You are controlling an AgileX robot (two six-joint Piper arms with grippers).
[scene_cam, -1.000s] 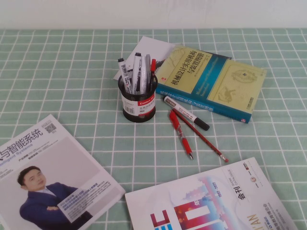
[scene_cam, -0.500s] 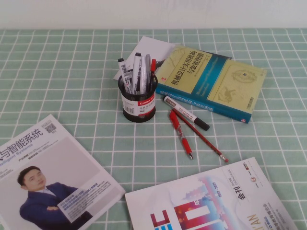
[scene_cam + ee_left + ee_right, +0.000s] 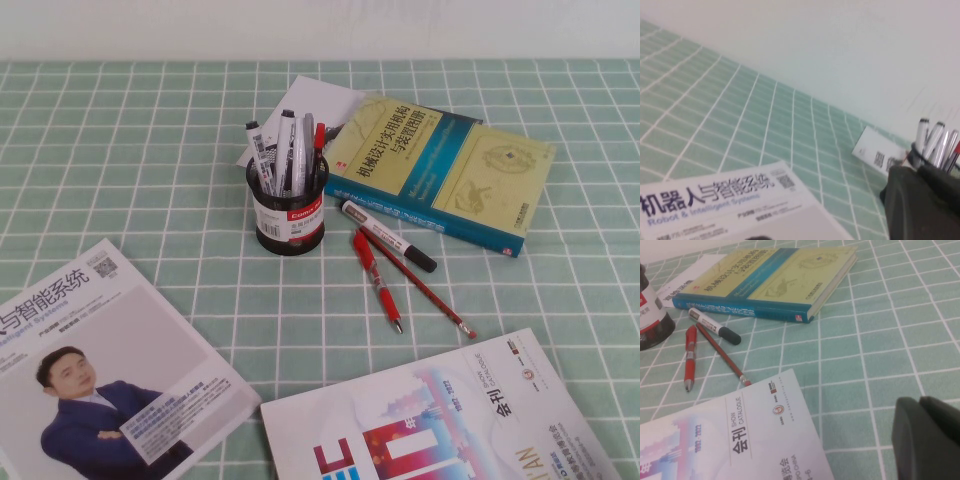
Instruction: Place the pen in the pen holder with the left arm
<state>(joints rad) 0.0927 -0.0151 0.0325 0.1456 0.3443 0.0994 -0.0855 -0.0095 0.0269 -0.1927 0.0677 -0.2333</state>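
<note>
Pen (image 3: 376, 279) lying on the bench (image 3: 150, 170), right beside the pen holder (image 3: 288, 217).
Left hand (image 3: 920, 202) and right hand (image 3: 930, 437) hanging low at the edges, both closed and empty.

- We read this as an office or study desk: green checked tablecloth (image 3: 120, 150), plain white wall behind.
- Textbook (image 3: 440, 170), magazines (image 3: 100, 360), pen holder (image 3: 288, 215) hold our evidence.

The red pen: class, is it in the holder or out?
Out. The pen lies flat on the cloth beside the pen holder.

red pen (image 3: 376, 280), black mesh pen holder (image 3: 288, 222), green white-checked tablecloth (image 3: 150, 170), yellow-teal book (image 3: 440, 170)
</note>
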